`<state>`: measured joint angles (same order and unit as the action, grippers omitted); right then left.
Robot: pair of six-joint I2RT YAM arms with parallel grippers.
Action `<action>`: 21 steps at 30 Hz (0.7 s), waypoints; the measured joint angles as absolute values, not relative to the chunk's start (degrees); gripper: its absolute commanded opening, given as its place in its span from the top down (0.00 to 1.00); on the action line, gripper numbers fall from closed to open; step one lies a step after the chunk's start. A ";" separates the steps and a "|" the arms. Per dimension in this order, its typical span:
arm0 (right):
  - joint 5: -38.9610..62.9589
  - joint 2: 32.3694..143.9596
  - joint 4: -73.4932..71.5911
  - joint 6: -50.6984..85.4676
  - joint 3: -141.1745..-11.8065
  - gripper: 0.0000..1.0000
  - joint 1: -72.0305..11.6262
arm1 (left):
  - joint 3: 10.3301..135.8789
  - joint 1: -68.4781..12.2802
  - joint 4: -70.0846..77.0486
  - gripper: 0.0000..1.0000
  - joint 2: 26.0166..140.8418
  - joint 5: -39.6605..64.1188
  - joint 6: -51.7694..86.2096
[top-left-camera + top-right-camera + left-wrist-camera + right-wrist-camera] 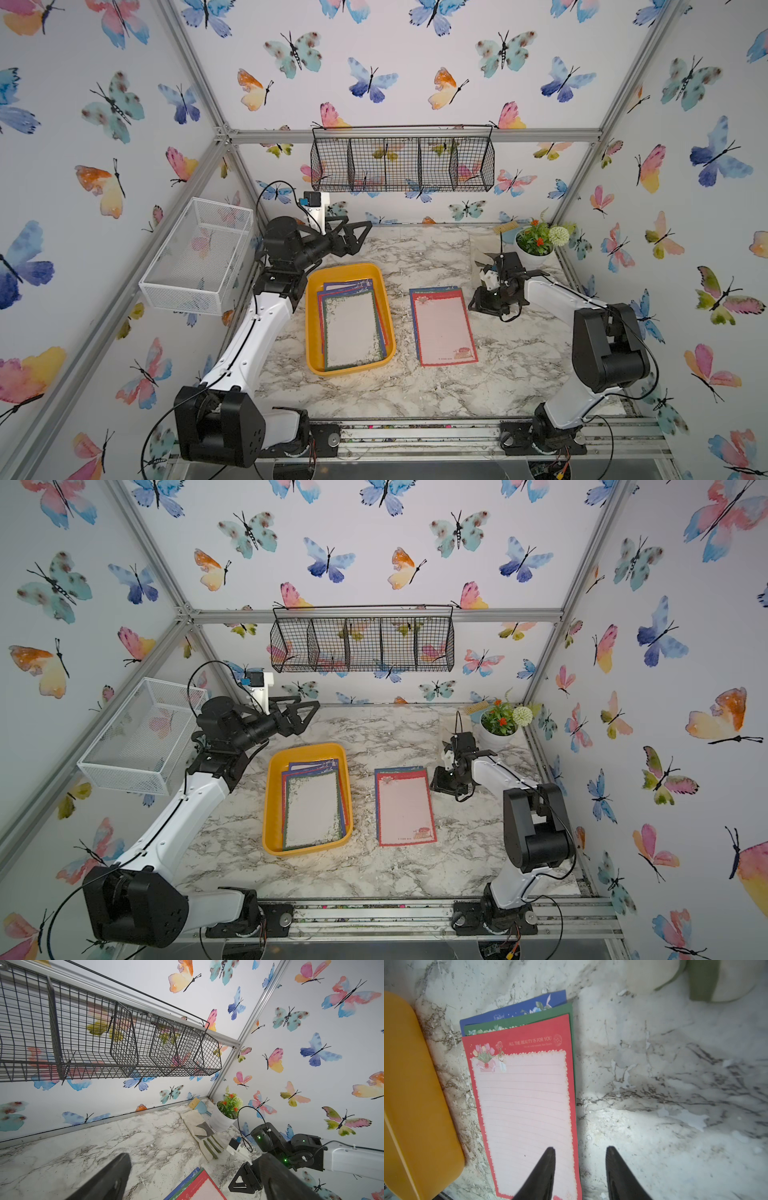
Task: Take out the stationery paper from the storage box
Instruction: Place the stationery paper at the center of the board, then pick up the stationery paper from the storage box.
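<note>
- the right gripper [580, 1149] is hanging low over the table [498, 374] with its jaws parted and nothing between them. one finger is sitting over the edge of the red-bordered sheet [525, 1105], the other over bare marble.
- the left gripper [360, 237] is hovering spread wide and empty, raised behind the far left corner of the storage box [311, 328].
- the stationery paper [351, 328] is lying in two places. a fanned stack is sitting inside the box with a green-bordered sheet on top. three more sheets, red over green over blue, are lying flat on the table just right of the box.
- the task is looking partly done, and the right gripper is low by the loose sheets beside the box.
- doing the task well likely means coming down at a fanned corner where the top sheet is standing clear of the one beneath. it also means pinching only that single sheet and lifting slowly, so the sheet below is not dragging along and the light box is not sliding.
- the tabletop is showing white marble patterning with grey veins. its finish is looking chipped and flaky in the right wrist view, which may be snagging thin paper.
- butterfly wallpaper is covering the walls inside a silver frame.
- a black wire basket [403, 164] is hanging on the back wall and a white mesh basket [199, 257] on the left wall.
- a potted plant [536, 245], a glove [203, 1132] and a small brush [197, 1105] are sitting in the far right corner.
</note>
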<state>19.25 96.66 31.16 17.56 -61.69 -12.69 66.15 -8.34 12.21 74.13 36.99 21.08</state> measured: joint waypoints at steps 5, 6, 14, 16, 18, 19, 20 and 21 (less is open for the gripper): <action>19.90 93.58 31.07 18.41 -61.69 0.57 -12.69 | 69.36 -8.36 7.92 0.03 74.46 33.52 19.90; 20.12 92.97 31.05 18.55 -61.69 0.57 -12.69 | 69.80 -8.36 7.25 0.04 74.50 32.86 19.73; 23.57 86.00 28.23 21.80 -61.56 0.59 -13.19 | 72.40 -8.36 -2.79 0.12 75.22 26.65 18.90; 25.10 83.79 26.24 23.05 -61.49 0.60 -13.54 | 72.90 -8.36 -7.42 0.14 75.53 25.28 18.09; 26.81 82.72 23.97 23.97 -61.49 0.60 -14.26 | 72.64 -8.36 -11.55 0.15 75.55 23.79 17.15; 27.49 82.65 22.90 24.45 -61.49 0.61 -14.90 | 72.18 -8.36 -13.54 0.16 75.48 22.94 16.69; 27.92 82.83 22.13 24.73 -61.52 0.61 -15.64 | 71.48 -8.36 -14.76 0.16 75.40 21.98 16.38; 28.38 83.37 21.43 25.12 -61.63 0.61 -16.73 | 70.15 -8.36 -16.43 0.17 75.07 20.69 15.88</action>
